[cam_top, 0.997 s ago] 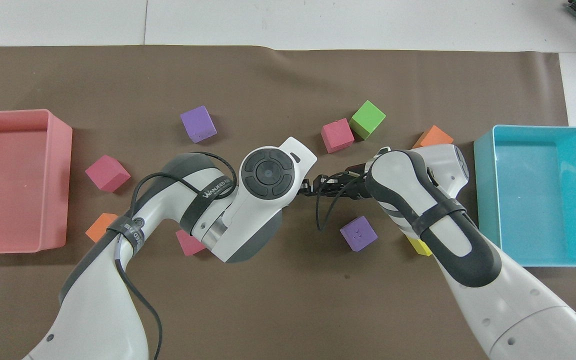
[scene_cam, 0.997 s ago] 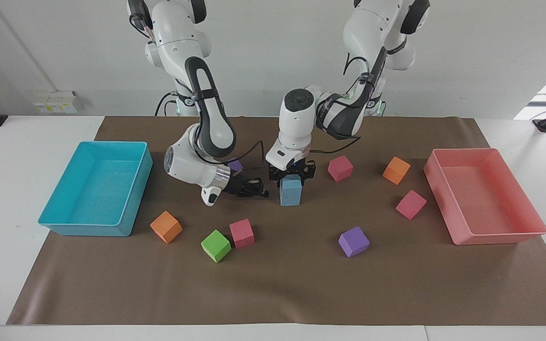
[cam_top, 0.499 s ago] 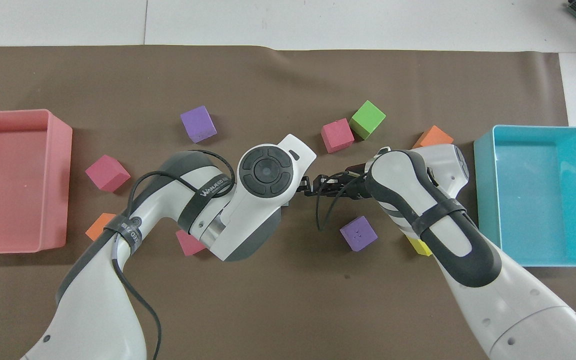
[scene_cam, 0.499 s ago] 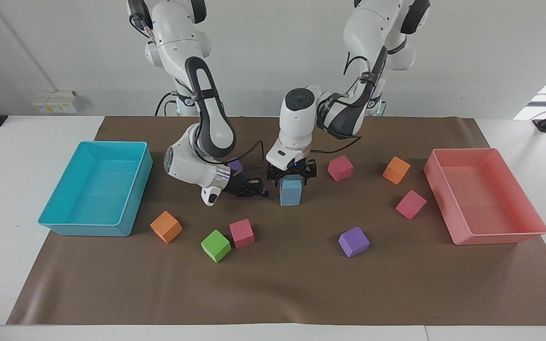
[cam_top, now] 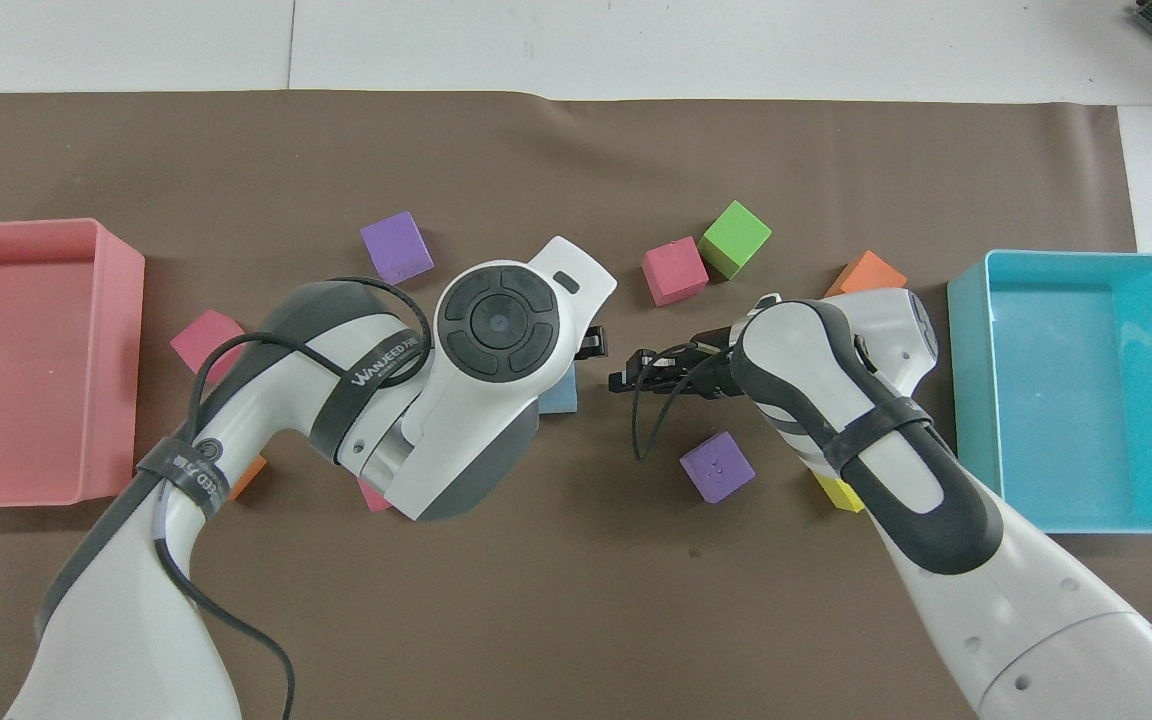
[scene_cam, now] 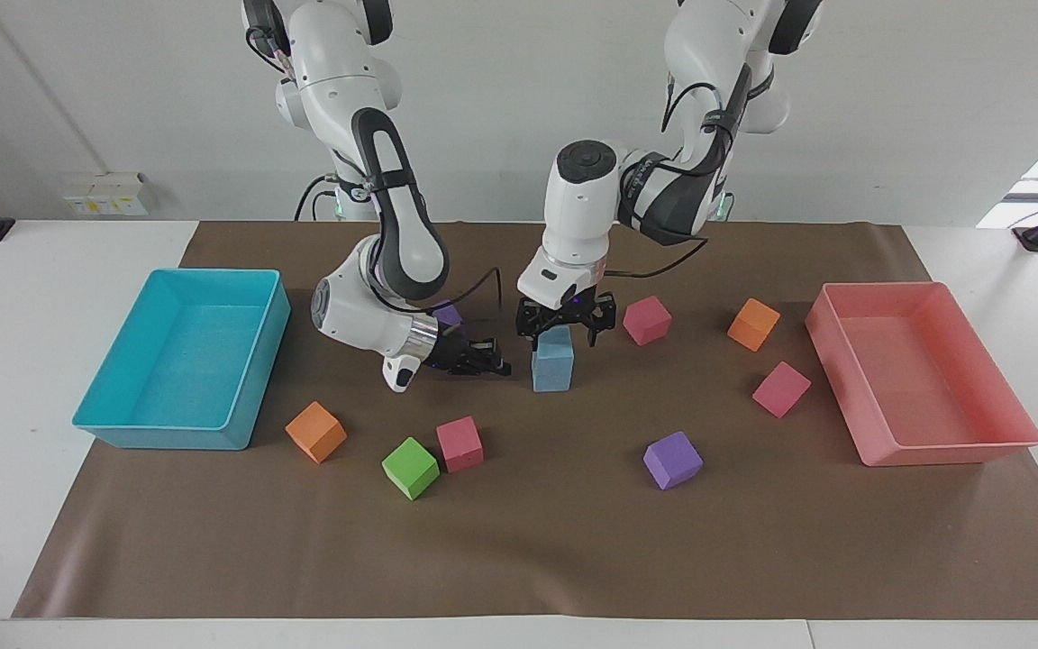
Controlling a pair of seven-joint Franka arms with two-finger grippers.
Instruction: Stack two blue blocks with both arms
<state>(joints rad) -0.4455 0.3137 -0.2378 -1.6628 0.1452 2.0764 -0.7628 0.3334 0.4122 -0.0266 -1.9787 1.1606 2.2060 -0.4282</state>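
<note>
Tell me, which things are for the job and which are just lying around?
Job: two stacked blue blocks; left claw over them; right claw beside them.
Lying about: pink cubes, orange cubes, purple cubes, green cube; turquoise tray; pink tray.

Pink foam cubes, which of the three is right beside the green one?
The pink foam cube right beside the green foam cube, toward the right arm's end; the other two lie toward the left arm's end.

Turquoise tray (scene_cam: 184,361), pink tray (scene_cam: 920,371), scattered coloured cubes on brown mat (scene_cam: 537,541).
</note>
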